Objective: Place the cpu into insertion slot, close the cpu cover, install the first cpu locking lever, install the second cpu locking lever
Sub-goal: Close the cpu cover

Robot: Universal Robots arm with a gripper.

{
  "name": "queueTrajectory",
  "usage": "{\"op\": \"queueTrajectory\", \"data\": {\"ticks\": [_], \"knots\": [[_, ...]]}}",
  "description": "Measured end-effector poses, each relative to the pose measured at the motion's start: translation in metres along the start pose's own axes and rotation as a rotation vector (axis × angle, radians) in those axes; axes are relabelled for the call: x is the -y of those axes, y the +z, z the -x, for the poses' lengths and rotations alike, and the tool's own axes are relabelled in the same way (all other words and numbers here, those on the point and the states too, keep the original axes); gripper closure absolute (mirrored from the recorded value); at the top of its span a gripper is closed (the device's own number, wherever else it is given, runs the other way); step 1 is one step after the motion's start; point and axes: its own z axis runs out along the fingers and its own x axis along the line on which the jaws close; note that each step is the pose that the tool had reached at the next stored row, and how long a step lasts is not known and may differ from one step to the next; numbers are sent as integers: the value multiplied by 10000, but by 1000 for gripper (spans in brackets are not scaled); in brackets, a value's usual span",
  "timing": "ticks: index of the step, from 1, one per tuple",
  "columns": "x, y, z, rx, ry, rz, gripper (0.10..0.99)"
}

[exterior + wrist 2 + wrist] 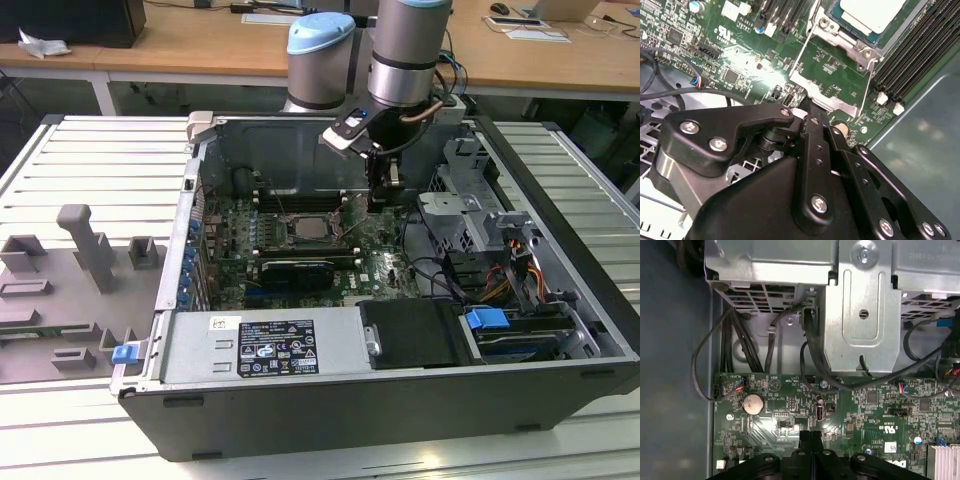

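My gripper (812, 111) was clenched, empty; tips touched free edge of cover (822, 96) (apparently raised, unlatched). Chip (872, 14) sat in socket (834, 31). Risk: tips slipping off thin edge, cover dropping onto chip, tips gouging board (840, 70).

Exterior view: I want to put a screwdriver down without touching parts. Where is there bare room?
Free: the ribbed table behind the grey fixture blocks, and its strip beyond the computer case at the exterior view's right. Crowded: the motherboard and the cabled drive bay.
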Motion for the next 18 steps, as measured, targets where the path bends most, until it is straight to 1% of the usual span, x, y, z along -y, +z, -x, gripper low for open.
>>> {"op": "queueTrajectory", "data": {"ticks": [2, 5, 18], "knots": [[28, 1, 0, 0, 0, 0, 980], [50, 2, -1, 0, -1, 0, 980], [122, 7, -3, -1, -1, 1, 980]]}}
